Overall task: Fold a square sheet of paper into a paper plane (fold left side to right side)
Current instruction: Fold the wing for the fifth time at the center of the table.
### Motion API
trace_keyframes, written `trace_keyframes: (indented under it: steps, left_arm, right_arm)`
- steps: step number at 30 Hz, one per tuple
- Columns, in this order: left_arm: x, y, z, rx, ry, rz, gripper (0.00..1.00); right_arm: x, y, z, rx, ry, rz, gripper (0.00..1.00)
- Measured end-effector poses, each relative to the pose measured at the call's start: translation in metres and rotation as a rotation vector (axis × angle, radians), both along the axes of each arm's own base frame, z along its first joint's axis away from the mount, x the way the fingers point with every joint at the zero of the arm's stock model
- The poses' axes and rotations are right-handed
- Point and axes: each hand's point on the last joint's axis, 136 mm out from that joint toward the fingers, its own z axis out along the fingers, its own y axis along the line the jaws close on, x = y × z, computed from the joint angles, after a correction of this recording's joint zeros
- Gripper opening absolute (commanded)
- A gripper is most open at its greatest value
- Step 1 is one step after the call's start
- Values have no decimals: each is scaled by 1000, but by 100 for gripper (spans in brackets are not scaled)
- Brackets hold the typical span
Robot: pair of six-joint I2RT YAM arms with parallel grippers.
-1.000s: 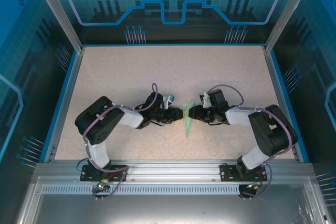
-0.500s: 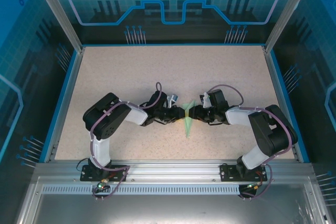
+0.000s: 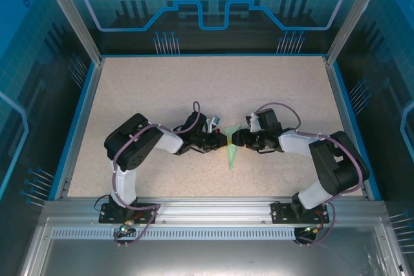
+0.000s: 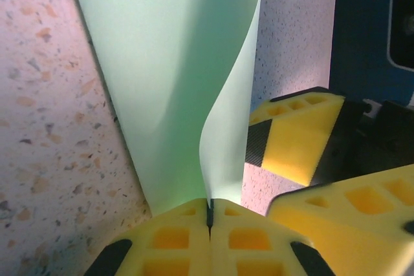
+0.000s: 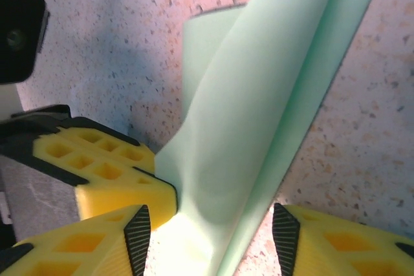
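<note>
Surface: speckled beige surface (image 3: 162, 88), boxed in by blue panel walls (image 3: 39, 95), carries what you are working on.
Task thing: your slim pale mint-green paper plane (image 3: 231, 154) lies about mid-surface, its sharp tip at the near end and its wide end farther back.
Left end effector: your left end effector (image 3: 218, 139) reaches the plane from its left. In the wrist view its yellow fingers (image 4: 168, 237) are pressed together on an upright, curling flap of the plane.
Right end effector: your right end effector (image 3: 238, 138) sits just right of the plane. Its fingers (image 5: 110, 250) stand apart, straddling the plane's raised fold. You cannot tell whether either of these fingers touches it.
</note>
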Motion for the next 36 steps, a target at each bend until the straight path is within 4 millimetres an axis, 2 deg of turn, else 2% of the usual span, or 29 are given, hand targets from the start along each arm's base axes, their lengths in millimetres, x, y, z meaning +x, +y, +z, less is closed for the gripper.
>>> trace_keyframes:
  steps: [5, 11, 36]
  left_arm:
    - [0, 0, 0, 0, 0, 0, 0]
    - [0, 0, 0, 0, 0, 0, 0]
    - [0, 1, -5, 7, 8, 1, 0]
  right_arm:
    - [10, 1, 10, 0, -21, -5, 71]
    - [18, 4, 17, 1, -24, -5, 75]
    - [26, 8, 1, -16, 27, -2, 77]
